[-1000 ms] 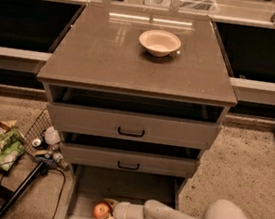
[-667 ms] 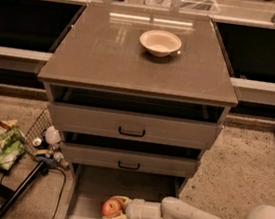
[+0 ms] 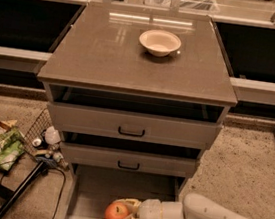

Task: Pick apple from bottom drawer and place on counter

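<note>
The red-orange apple (image 3: 115, 212) sits between the fingers of my gripper (image 3: 122, 214), which is shut on it over the front part of the open bottom drawer (image 3: 98, 187). The white arm reaches in from the lower right. The apple looks lifted well above the drawer's grey floor. The counter (image 3: 100, 51) is the glossy grey-brown top of the cabinet, well above the gripper. A white bowl (image 3: 160, 42) stands on it toward the back.
Two upper drawers with black handles (image 3: 131, 131) stand slightly pulled out above the bottom drawer. A wire basket and snack packets (image 3: 2, 144) lie on the floor at the left. Speckled floor lies to the right of the cabinet.
The gripper has taken the apple and moved it a little right and up from the drawer floor; the arm has swung higher and further right.
</note>
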{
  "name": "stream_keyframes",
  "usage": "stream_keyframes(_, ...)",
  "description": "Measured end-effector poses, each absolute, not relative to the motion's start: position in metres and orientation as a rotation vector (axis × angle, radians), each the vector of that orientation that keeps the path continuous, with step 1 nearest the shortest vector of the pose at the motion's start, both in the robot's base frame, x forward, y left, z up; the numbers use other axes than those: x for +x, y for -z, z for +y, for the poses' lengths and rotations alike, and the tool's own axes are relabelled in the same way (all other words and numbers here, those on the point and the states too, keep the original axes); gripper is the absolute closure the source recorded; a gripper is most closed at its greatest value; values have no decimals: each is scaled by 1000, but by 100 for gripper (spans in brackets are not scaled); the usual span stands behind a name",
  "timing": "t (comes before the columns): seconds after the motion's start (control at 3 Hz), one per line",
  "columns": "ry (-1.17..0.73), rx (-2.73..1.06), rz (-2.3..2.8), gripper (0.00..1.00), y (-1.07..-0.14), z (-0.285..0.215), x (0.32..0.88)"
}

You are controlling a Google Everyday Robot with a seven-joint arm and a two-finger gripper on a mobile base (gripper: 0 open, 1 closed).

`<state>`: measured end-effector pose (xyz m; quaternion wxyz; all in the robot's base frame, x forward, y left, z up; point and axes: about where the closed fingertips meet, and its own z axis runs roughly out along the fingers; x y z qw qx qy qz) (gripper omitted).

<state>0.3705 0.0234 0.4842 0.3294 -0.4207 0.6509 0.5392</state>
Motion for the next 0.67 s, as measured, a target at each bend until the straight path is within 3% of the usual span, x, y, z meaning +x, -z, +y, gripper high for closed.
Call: stream_keyframes(0.67,-1193,-1085,1499,100,-721,-14,427)
